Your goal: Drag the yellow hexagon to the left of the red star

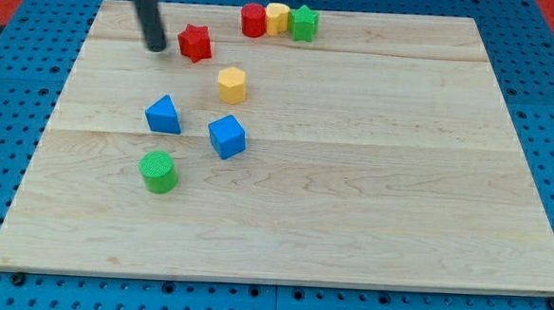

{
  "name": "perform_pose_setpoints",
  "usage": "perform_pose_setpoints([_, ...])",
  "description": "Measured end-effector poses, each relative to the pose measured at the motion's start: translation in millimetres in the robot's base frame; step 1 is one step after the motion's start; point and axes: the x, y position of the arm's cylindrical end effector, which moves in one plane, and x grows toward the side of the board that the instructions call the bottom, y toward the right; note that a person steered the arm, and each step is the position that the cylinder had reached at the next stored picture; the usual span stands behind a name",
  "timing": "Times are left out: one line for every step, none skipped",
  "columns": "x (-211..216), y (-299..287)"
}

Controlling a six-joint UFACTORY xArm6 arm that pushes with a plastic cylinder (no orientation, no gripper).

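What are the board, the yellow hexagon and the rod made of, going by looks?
Board: looks like pale wood, with grain lines and plank seams showing; matte finish.
Yellow hexagon: solid even colour, soft sheen; probably painted wood or plastic, can't tell which.
Rod, ending at my tip just left of the red star: smooth, dark, matte; plastic or coated metal, unclear.

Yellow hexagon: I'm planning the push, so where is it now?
The yellow hexagon sits left of centre in the view's upper half, below-right of the red star and above the blue cube.
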Motion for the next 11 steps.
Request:
perform_pose_setpoints([0, 81])
perform_pose_setpoints([5, 112])
perform_pose_setpoints([32, 172])
perform_pose_setpoints([74, 139])
perform_pose_setpoints([109, 92])
perform_pose_setpoints([73, 58])
perform_pose_setpoints([27, 55])
perform_pose_setpoints([26, 36])
perform_pose_setpoints([25, -4])
perform_pose_setpoints([6, 26])
perform_pose_setpoints([-1, 68])
